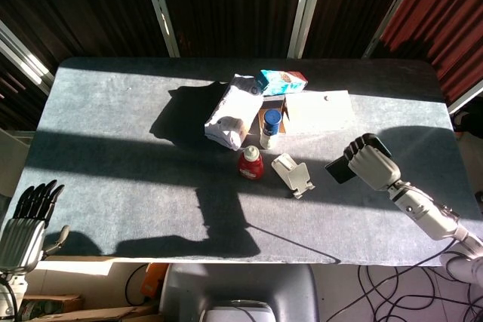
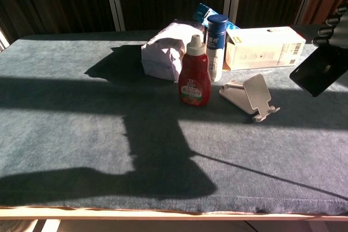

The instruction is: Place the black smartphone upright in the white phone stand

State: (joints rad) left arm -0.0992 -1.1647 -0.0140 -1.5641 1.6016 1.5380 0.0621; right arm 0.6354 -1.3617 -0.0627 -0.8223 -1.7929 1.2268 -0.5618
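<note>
Right hand [image 1: 371, 164] grips the black smartphone [image 2: 319, 70] aloft; level it upright, then lower squarely into the white phone stand [image 2: 251, 96].

black smartphone [image 2: 321, 69]; white phone stand [image 2: 251, 96]

On the desk [image 1: 113, 148], a cluster mid-rear: bag [image 1: 234, 111] at left, carton [image 1: 281, 81] behind it, box [image 1: 321, 111] at right, tall bottle [image 1: 270, 127] between bag and box. Just in front of the tall bottle, a squat bottle [image 1: 251, 162]; beside that to the right, the stand [image 1: 293, 174]. Right of the stand and apart from it, raised off the desk, the phone [image 1: 341, 169], tilted, in the right hand [image 1: 371, 164]. Off the desk's near left corner, the left hand [image 1: 29, 216].
</note>
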